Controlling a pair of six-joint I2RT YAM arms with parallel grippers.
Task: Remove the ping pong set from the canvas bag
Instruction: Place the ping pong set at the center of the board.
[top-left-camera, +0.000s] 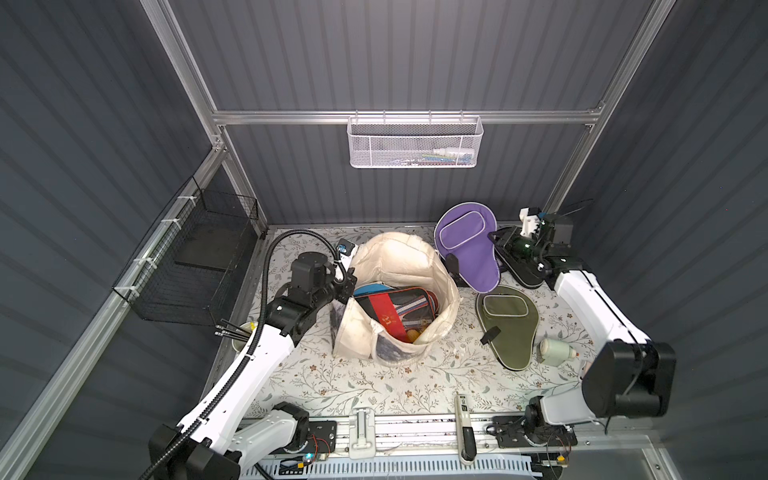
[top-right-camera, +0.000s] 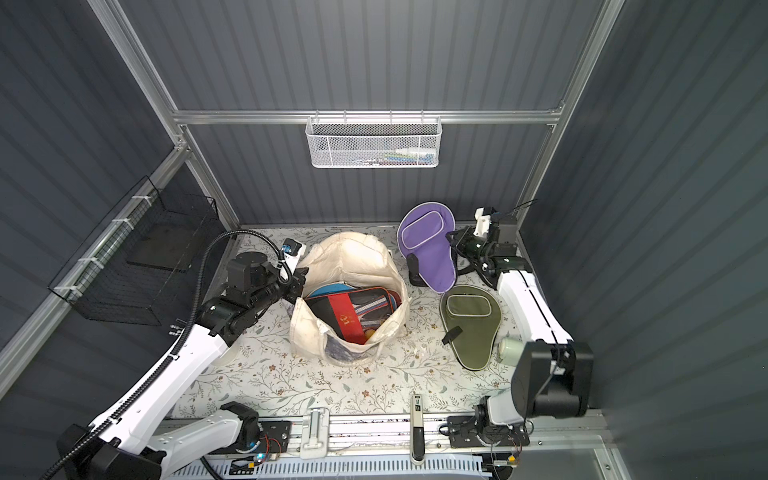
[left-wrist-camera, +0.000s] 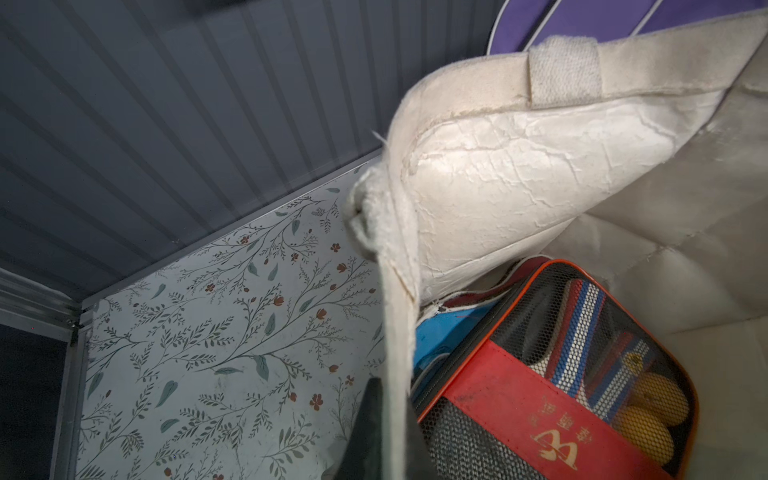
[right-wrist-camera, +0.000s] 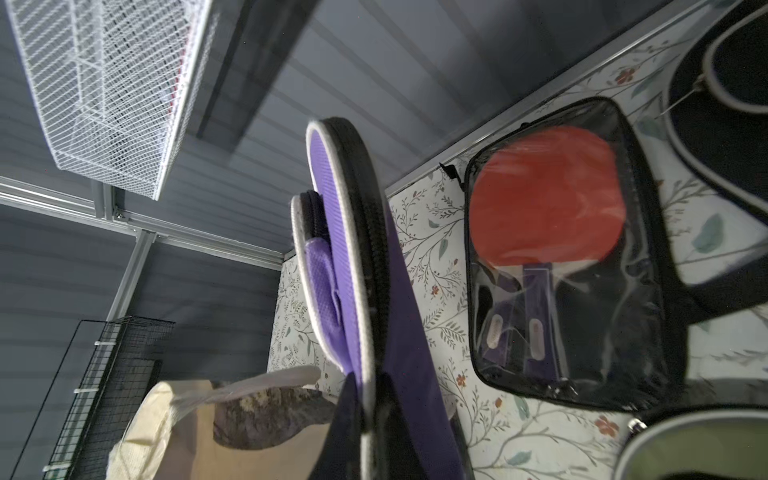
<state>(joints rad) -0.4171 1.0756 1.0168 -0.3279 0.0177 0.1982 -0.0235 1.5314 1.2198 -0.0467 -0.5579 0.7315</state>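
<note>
Floral tabletop: L gripper pinches canvas bag, R gripper purple case (paddle-shaped).

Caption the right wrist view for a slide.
Right gripper grips the purple paddle case; a clear paddle pack lies on the table.

Canvas bag is rough cloth, purple case woven fabric, pack seemingly glossy plastic.
</note>
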